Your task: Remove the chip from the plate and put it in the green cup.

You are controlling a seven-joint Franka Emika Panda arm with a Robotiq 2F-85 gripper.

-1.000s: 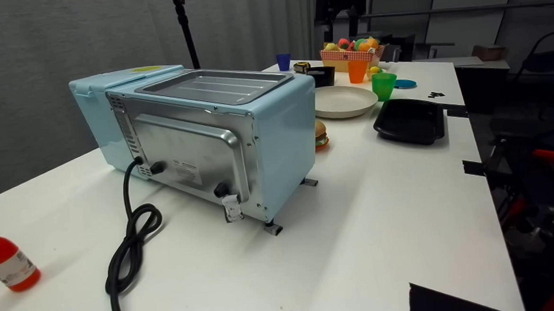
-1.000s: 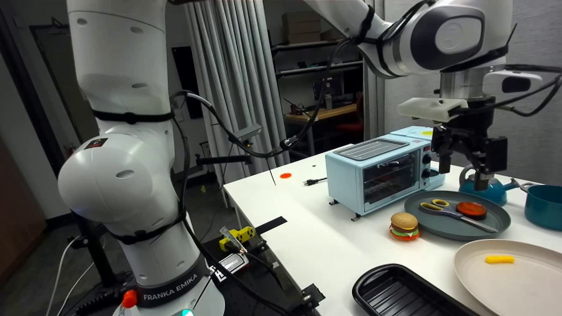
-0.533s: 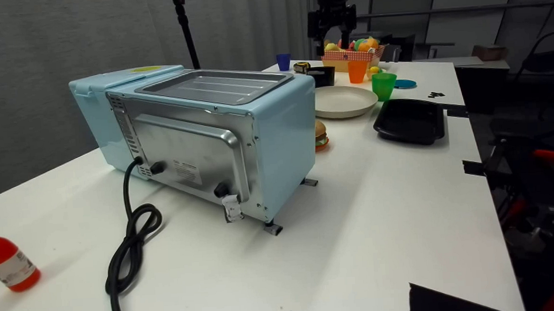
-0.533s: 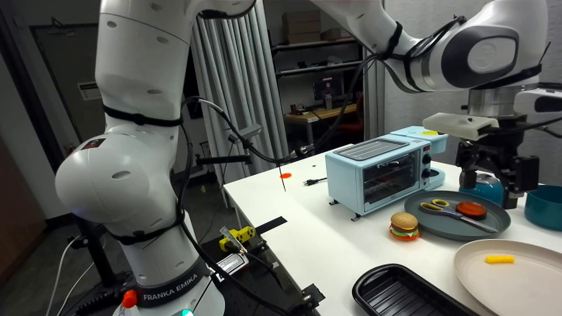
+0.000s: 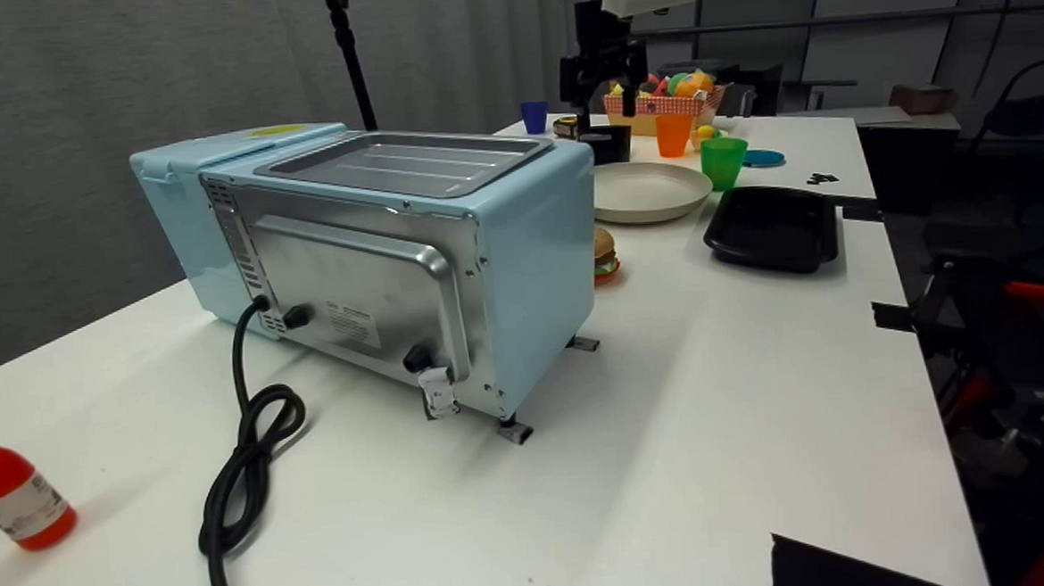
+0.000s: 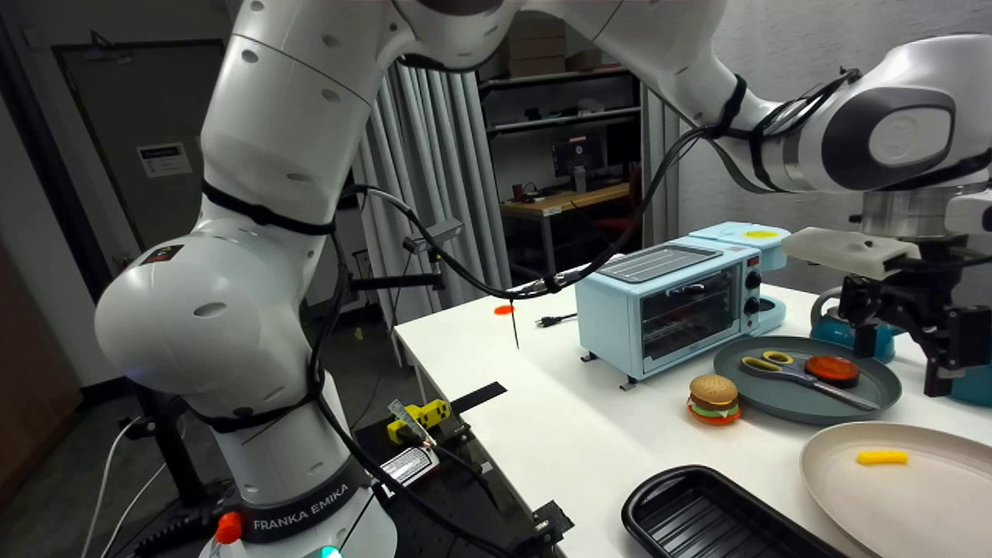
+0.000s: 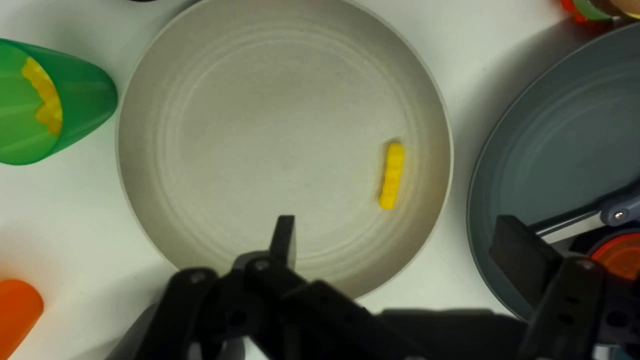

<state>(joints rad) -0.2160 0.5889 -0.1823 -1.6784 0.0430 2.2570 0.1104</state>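
Observation:
The chip (image 7: 392,175) is a short yellow stick lying on the right part of the whitish plate (image 7: 280,115) in the wrist view. An exterior view also shows the chip (image 6: 882,458) on the plate (image 6: 930,508); in an exterior view with the plate (image 5: 651,190) I cannot make the chip out. The green cup (image 7: 87,100) stands beside the plate, with yellow pieces visible inside; it also shows in an exterior view (image 5: 723,164). My gripper (image 7: 400,250) is open and empty, above the table near the plate's edge. It shows in both exterior views (image 5: 606,110) (image 6: 903,360).
A dark grey plate (image 7: 560,125) with scissors (image 6: 806,381) and a red round piece (image 6: 831,371) lies beside the whitish plate. A toy burger (image 6: 714,400), black tray (image 6: 697,511), orange cup (image 5: 674,135), dark holder (image 5: 612,144), fruit basket (image 5: 647,112) and blue toaster oven (image 6: 659,302) stand around.
My gripper has moved lower, and to the right in the exterior view that shows the robot's base, to the left in the other exterior view. It stays open. The chip, plate and cup have not moved.

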